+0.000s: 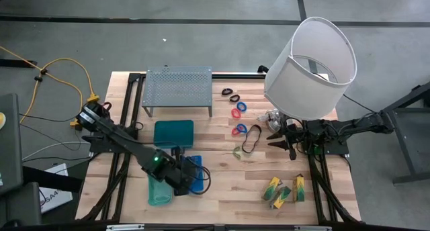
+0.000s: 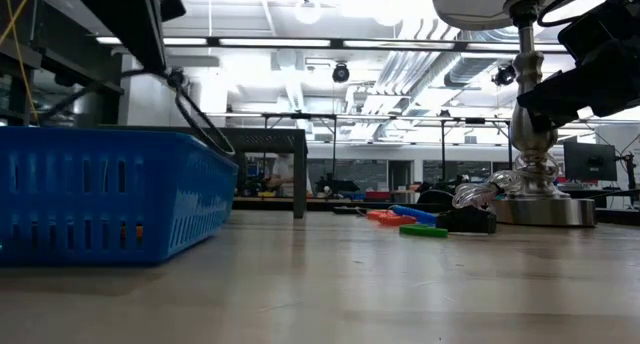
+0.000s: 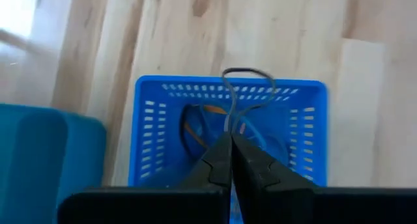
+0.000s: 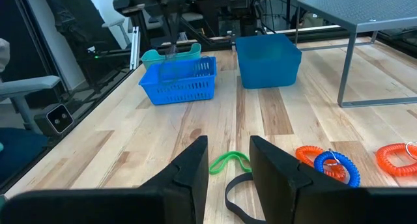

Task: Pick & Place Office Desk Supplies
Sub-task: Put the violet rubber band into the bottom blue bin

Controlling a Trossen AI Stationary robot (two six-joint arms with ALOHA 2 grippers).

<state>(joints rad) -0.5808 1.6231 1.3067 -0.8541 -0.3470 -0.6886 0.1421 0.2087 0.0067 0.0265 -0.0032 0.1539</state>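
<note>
Grey concrete floor (image 1: 201, 43), yellow cable (image 1: 70, 73), bright ceiling lights (image 2: 310, 9), distant workbenches (image 2: 380, 189)

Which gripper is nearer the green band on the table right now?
The right gripper. It hovers open just short of the green band, which shows between its fingers. The left gripper is across the table over the blue basket, shut on a black loop.
</note>
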